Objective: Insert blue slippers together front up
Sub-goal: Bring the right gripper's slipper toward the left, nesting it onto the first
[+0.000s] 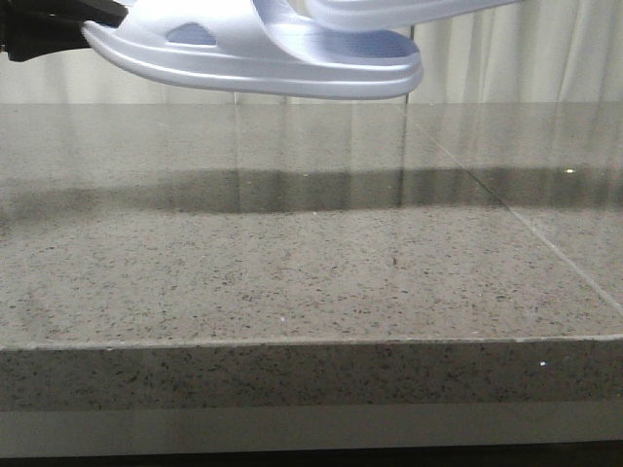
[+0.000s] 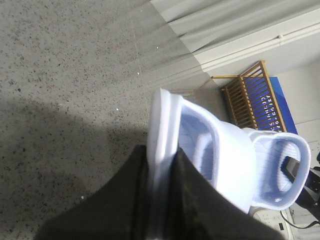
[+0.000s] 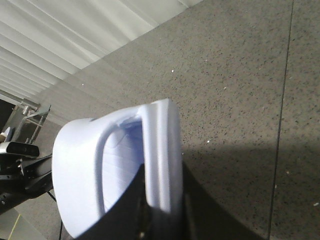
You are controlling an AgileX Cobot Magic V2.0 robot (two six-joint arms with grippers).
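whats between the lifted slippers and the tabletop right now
Nothing: in the front view the blue slippers hang clear above the table, with only bare speckled stone and their shadow beneath.

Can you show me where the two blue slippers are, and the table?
Pale blue foam slipper in left hand [image 2: 165, 145]: left wrist view, sole edge.
Pale blue foam slipper in right hand [image 3: 160, 150]: right wrist view, sole edge.
Grey speckled stone table [image 1: 292, 282]: front view, bare top.

Both pincers have broad, matte black fingers.
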